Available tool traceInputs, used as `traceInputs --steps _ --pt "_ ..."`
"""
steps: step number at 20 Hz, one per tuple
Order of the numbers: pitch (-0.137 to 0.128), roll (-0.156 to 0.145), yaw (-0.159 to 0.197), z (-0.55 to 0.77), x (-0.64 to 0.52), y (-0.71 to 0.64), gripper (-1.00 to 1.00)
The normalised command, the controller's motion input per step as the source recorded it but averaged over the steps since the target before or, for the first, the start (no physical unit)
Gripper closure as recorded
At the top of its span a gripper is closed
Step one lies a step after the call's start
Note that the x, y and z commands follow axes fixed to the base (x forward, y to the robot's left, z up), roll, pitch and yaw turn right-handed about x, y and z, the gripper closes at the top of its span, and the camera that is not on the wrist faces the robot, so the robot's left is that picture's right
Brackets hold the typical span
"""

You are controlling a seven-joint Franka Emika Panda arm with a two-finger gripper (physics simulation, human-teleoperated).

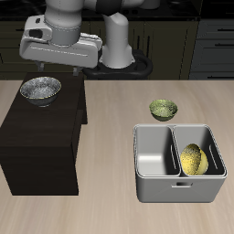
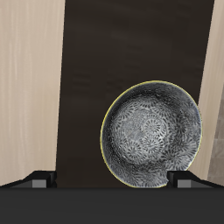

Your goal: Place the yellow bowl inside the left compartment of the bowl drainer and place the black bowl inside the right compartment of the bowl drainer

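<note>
Here, the black bowl (image 1: 40,90) sits upright on top of a dark cabinet (image 1: 41,137), well apart from the bowl drainer (image 1: 178,187), with the gripper (image 1: 57,66) hanging above and just behind it. The olive-green bowl (image 1: 163,110) rests on the table (image 1: 110,128) just behind the drainer, and the yellow bowl (image 1: 192,159) lies tilted on its side inside one of the drainer's two wells, the one farther from the cabinet. The nearer well holds nothing, so the yellow half of the job looks done and the black bowl not yet picked up.

The risk from here is a poor grasp: the bowl sits close to the cabinet's edge, and a finger coming down on the rim instead of straddling it could tip the bowl or nudge it off the cabinet. Carried across, the larger bowl could also catch on the drainer's middle wall.

The wrist view looks straight down into the black bowl (image 2: 153,134), showing its speckled glaze and pale rim, and the two fingertips (image 2: 37,182) spread wide apart and gripping nothing. The exterior view alone shows the drainer and both smaller bowls.
</note>
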Motion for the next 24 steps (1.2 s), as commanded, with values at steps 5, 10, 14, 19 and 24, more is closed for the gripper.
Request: traceInputs --steps 5,10,14,19,24 --pt "0.031 -0.024 -0.017 -0.25 0.03 -0.11 -1.00" --pt "0.034 -0.022 -0.022 -0.24 0.02 -0.08 -1.00" --pt "0.032 0.009 -0.014 -0.26 0.05 0.02 -1.00" --pt "0.018 0.019 -0.019 -0.21 0.01 0.06 1.00" --pt "0.013 0.012 -0.010 -0.10 0.03 0.08 1.00"
